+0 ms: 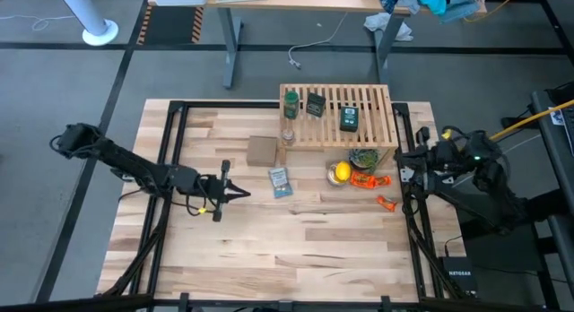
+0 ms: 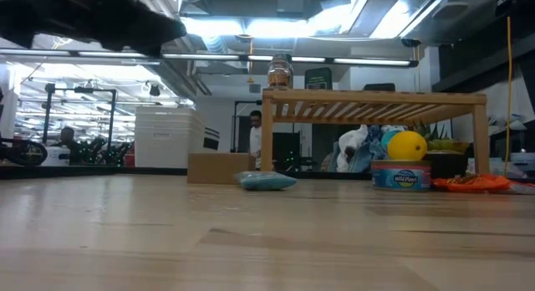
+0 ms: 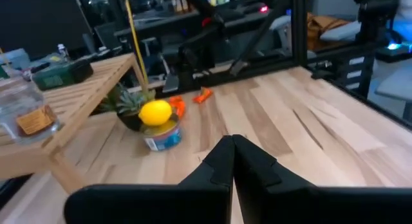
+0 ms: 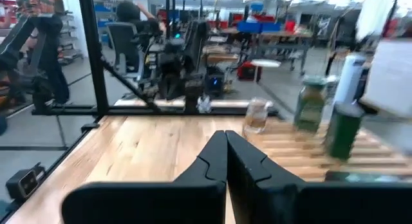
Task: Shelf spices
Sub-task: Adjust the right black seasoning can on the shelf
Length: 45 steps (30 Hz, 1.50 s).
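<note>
The light slatted shelf (image 1: 369, 124) stands at the table's far side. All the spices stand on its top: the green bottle (image 1: 291, 103), a dark tin (image 1: 316, 104), the green-labelled tin (image 1: 349, 119) and the clear glass jar (image 1: 288, 133), which is at the shelf's near left corner (image 2: 280, 74). My left gripper (image 1: 243, 194) is shut and hovers over the table's left middle, pointing right (image 3: 233, 145). My right gripper (image 1: 400, 161) is shut beside the shelf's right end (image 4: 225, 139). Neither touches anything.
A small brown box (image 1: 262, 151) and a flat blue-and-white packet (image 1: 280, 181) lie near the shelf's left end. A yellow lemon (image 1: 341, 174) sits on a can (image 2: 401, 174), next to a dark bowl (image 1: 363, 158) and orange packets (image 1: 369, 180). The near half of the table is bare wood.
</note>
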Motion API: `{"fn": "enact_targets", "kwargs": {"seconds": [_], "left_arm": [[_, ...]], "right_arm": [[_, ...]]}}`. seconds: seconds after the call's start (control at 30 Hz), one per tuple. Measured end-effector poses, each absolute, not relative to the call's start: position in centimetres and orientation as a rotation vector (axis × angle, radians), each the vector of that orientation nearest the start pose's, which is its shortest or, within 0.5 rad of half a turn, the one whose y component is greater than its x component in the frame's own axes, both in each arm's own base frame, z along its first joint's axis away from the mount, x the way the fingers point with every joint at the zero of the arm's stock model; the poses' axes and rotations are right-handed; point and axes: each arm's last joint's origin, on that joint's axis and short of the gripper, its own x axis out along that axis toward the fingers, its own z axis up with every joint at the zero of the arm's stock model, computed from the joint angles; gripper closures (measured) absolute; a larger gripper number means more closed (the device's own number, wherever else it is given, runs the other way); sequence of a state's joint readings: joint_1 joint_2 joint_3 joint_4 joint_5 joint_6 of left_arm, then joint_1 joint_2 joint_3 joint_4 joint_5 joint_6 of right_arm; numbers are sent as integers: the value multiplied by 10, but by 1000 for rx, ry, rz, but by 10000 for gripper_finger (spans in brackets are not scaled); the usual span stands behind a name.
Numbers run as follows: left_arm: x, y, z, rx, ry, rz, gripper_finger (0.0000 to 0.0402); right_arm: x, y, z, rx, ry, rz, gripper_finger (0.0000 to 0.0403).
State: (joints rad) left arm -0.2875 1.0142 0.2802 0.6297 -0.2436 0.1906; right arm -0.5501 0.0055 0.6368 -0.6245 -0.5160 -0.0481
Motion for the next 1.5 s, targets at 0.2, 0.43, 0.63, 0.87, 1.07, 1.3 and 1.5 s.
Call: {"fn": "enact_targets", "kwargs": {"seconds": [0.2, 0.43, 0.63, 0.87, 1.07, 1.3, 1.5], "left_arm": [[197, -29, 199, 198, 93, -41, 402], [199, -11, 199, 108, 93, 10, 402], [201, -1, 197, -94, 92, 74, 402], [209, 0, 191, -16, 93, 79, 401], [212, 0, 186, -9, 115, 80, 402], [212, 0, 185, -12, 122, 79, 402], [212, 0, 184, -12, 122, 78, 402]], "right_arm": [[37, -6, 287, -20, -27, -26, 400], [54, -23, 276, -5, 60, -233, 400], [82, -39, 263, 54, 122, -226, 400], [106, -56, 268, 2, 84, -293, 400], [122, -67, 262, 20, 134, -308, 400], [135, -76, 248, 9, 252, -349, 400], [135, -78, 248, -24, 256, -390, 400]]}}
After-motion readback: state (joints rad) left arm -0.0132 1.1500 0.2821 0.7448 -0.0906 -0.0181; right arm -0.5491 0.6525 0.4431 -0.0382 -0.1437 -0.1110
